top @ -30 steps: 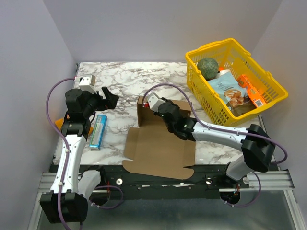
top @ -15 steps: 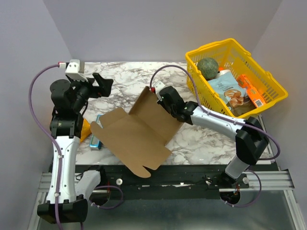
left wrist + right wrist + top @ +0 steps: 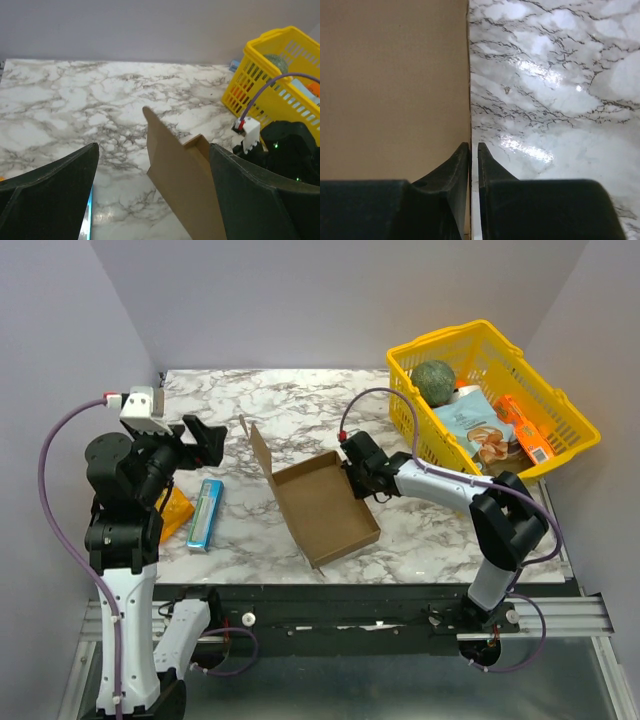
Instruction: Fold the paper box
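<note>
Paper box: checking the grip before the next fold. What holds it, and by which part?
The right gripper is letting go of the paper box at a panel's thin edge; the left gripper holds nothing.

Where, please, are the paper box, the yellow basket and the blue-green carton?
paper box [image 3: 325, 505], top external view, inner floor panel.
yellow basket [image 3: 440, 336], top external view, far rim.
blue-green carton [image 3: 205, 512], top external view, top face.

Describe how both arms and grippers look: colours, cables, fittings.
Both the left arm and right arm have white links with black joints. A purple cable loops along each. The left gripper and right gripper are black; a white camera block tops the left wrist.
</note>
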Tool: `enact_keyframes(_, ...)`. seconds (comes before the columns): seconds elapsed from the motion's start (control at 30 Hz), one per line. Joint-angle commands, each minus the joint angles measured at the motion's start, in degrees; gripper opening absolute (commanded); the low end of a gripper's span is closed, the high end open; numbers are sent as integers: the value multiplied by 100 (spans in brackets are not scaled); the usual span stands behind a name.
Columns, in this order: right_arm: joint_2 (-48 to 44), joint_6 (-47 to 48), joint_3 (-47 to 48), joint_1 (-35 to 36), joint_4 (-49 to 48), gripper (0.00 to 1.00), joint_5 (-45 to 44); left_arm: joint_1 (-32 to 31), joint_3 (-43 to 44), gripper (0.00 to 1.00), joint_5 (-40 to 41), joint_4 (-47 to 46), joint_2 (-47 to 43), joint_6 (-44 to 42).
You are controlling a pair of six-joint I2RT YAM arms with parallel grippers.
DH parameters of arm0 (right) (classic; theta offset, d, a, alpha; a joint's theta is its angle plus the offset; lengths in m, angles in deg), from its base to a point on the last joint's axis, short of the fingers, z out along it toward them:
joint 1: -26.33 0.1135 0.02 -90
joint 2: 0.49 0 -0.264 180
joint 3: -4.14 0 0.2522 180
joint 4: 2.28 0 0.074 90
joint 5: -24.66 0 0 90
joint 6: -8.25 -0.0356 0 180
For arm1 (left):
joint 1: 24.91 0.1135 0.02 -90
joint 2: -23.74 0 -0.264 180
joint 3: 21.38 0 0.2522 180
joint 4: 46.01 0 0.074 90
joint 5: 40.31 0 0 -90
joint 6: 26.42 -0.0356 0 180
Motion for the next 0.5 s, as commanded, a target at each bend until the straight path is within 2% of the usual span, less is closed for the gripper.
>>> enact_keyframes(0.0, 6, -935, -196, -183, -262, 22, 169, 31, -440, 99, -38, 1098, -349, 53)
enact_keyframes(0.07, -29, -1128, -319, -192, -404, 28, 134, 22, -641, 99, -293, 1221, -437, 342)
enact_keyframes(0.1, -38, -1172, -354, -192, -535, 34, 116, 31, -704, 99, -695, 1195, -472, 456)
enact_keyframes(0.13, -64, -1242, -398, -183, -588, 46, 99, 31, -765, 99, -890, 1152, -516, 710)
enact_keyframes(0.23, -99, -1304, -495, -192, -747, 63, 107, 31, -880, 99, -1261, 923, -639, 1080)
enact_keyframes(0.33, -205, -1331, -583, -183, -844, 71, 169, 22, -854, 99, -1366, 861, -648, 1380)
enact_keyframes(0.47, -380, -1322, -723, -183, -966, 77, 222, 22, -704, 99, -1314, 1457, -481, 1275)
